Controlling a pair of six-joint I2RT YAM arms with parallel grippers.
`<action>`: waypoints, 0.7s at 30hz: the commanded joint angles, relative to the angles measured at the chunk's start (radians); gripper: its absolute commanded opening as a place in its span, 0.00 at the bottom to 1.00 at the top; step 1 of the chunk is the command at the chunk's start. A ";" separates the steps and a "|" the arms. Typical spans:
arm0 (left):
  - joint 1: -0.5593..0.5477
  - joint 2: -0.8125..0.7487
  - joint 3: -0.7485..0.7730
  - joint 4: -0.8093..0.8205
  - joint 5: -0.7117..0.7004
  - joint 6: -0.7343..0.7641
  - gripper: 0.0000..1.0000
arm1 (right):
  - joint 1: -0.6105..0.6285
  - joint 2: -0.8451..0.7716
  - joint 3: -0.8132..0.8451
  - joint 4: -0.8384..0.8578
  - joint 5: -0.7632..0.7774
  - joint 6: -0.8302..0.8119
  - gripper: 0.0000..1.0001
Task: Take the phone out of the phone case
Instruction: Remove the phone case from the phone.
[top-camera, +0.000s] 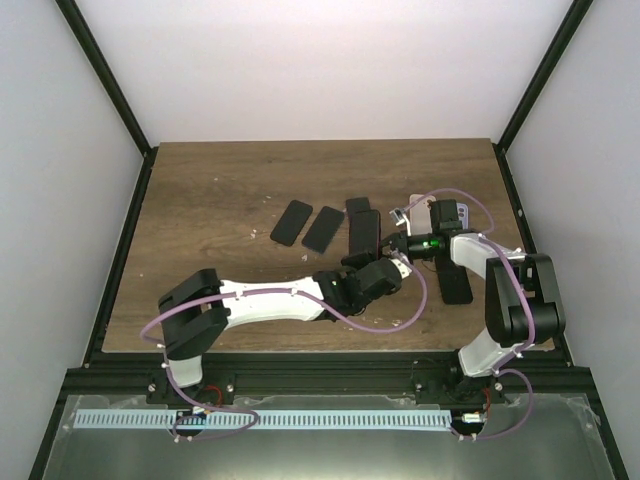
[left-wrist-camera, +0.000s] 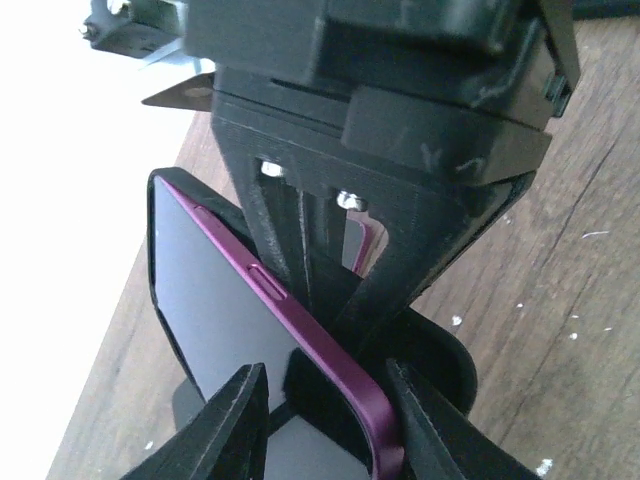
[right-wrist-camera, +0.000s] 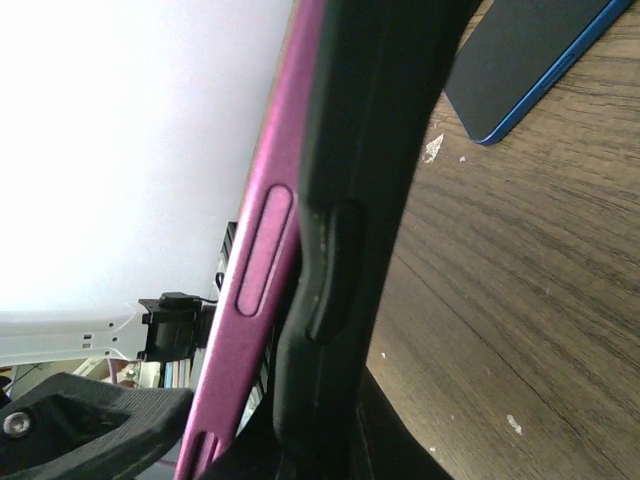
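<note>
A purple phone (left-wrist-camera: 215, 300) with a dark screen sits partly in a black case (right-wrist-camera: 350, 180), held on edge above the table between both grippers. In the top view it is the dark slab (top-camera: 365, 232) at mid-table. My left gripper (left-wrist-camera: 330, 420) is closing on the phone's lower corner, one finger on the screen and one behind the case. My right gripper (right-wrist-camera: 240, 440) grips the case from the opposite side, and its fingers (left-wrist-camera: 440, 250) pinch the case wall. The phone's purple edge (right-wrist-camera: 255, 290) stands away from the case wall.
Several dark phones or cases lie on the wooden table (top-camera: 220, 190): two (top-camera: 291, 222) (top-camera: 323, 229) left of the grippers, one (top-camera: 357, 205) behind them, one (top-camera: 456, 283) at the right. A blue-edged phone (right-wrist-camera: 530, 70) lies flat near the right gripper.
</note>
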 joint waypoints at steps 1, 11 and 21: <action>0.006 0.040 -0.005 0.070 -0.097 0.100 0.30 | 0.002 -0.013 0.008 0.024 -0.080 -0.002 0.01; 0.005 0.048 0.003 0.143 -0.113 0.149 0.01 | 0.002 -0.018 0.005 0.033 -0.076 0.001 0.01; 0.010 -0.021 -0.007 0.185 -0.142 0.075 0.00 | 0.000 -0.021 0.017 0.015 0.048 -0.018 0.01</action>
